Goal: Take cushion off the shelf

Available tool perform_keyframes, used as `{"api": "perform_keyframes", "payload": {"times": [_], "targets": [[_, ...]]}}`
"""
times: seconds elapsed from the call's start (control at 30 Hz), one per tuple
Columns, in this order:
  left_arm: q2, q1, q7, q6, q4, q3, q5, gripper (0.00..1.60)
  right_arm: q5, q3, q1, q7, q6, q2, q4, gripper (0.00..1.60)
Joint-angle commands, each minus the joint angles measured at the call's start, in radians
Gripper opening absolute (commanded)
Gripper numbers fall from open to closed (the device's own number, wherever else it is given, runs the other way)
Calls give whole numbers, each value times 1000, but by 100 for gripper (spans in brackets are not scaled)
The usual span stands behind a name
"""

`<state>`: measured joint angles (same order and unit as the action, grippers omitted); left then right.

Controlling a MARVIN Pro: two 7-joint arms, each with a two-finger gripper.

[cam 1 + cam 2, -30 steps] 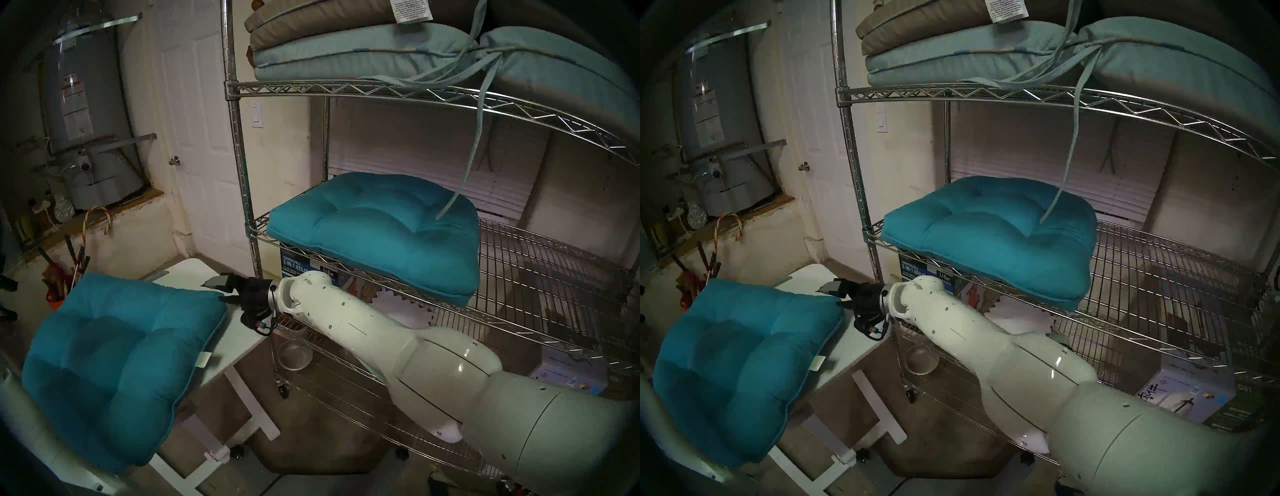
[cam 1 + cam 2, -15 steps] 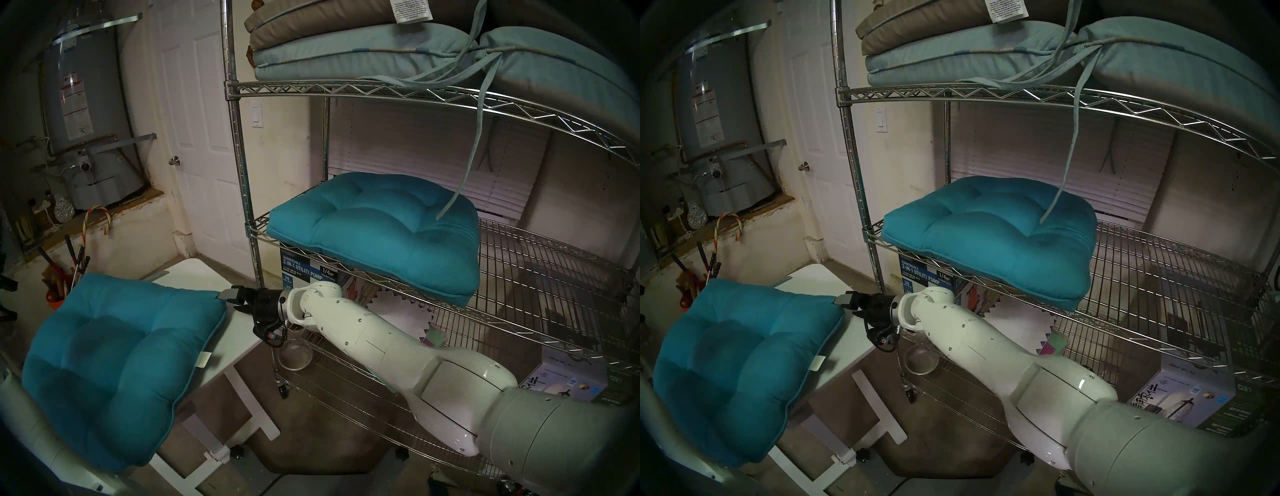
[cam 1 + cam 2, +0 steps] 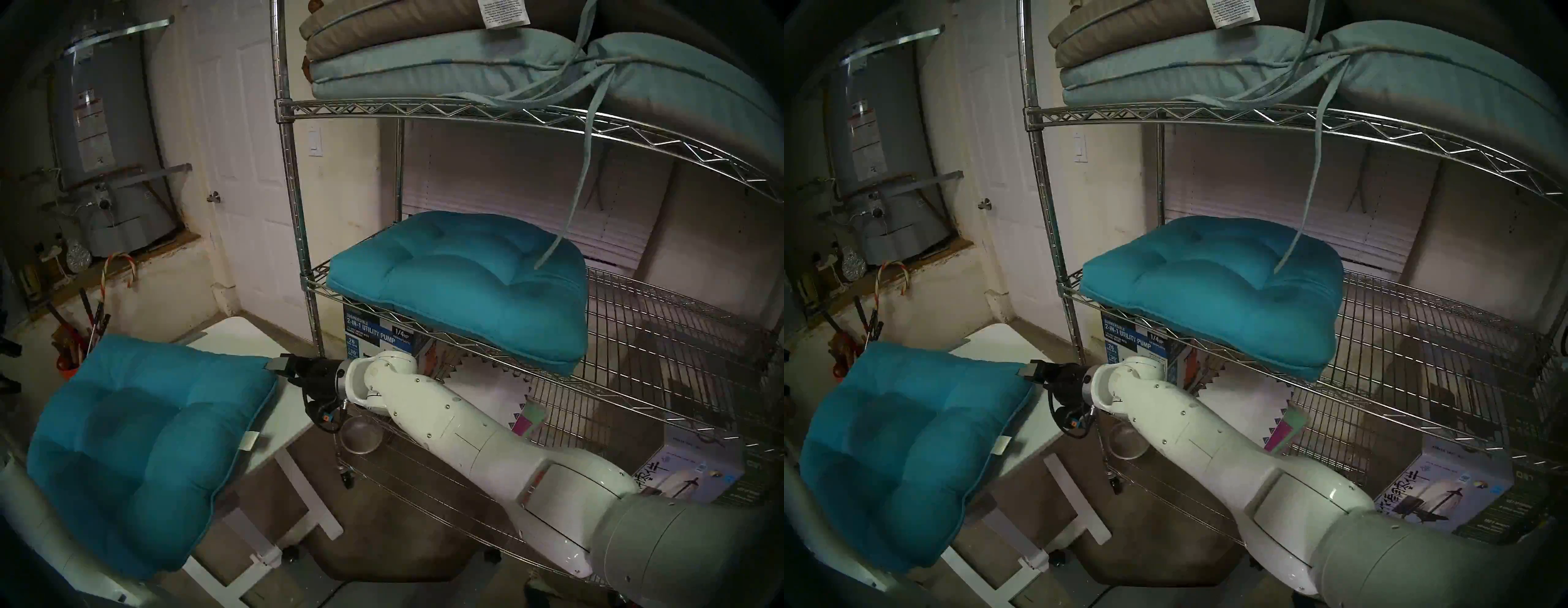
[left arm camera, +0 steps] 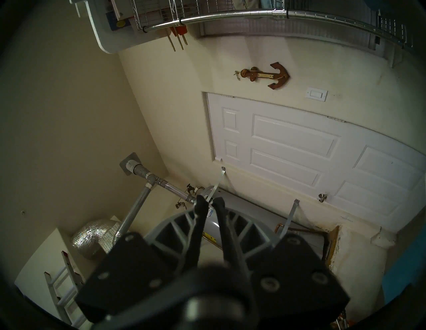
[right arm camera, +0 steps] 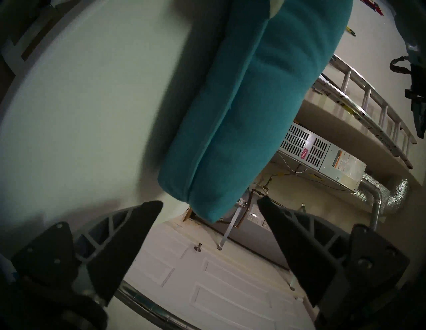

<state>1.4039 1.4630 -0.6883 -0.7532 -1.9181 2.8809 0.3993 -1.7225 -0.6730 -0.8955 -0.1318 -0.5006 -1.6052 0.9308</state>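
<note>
With one teal cushion (image 3: 140, 446) already lying on the white worktop (image 3: 292, 407), the right pincer (image 3: 283, 370) hangs open and empty just beside its corner, probably to grip it next, while a second teal cushion (image 3: 462, 284) rests on the shelf's (image 3: 662, 339) middle tier.

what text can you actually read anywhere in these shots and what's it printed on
"SUBMERSIBLE 2-IN-1 UTILITY PUMP", "1/4 HP": blue box under the shelf tier holding the teal cushion.
"LED", seen upside down, plus large Chinese-style characters: white box on a lower tier.
Too small or blurred to read: white care tag on the top cushions, labels on the water heater, red badge on the furnace.
</note>
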Motion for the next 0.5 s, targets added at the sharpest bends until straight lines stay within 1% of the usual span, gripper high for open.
{"api": "perform_keyframes", "payload": {"times": [0.0,0.47], "targets": [[-12,1,7,-2,-17,-1,-1,68,12,-5,3,38,10,-55,33,160],[-12,0,7,-2,-17,-1,-1,68,11,1,30,51,19,-124,-46,160]]}}
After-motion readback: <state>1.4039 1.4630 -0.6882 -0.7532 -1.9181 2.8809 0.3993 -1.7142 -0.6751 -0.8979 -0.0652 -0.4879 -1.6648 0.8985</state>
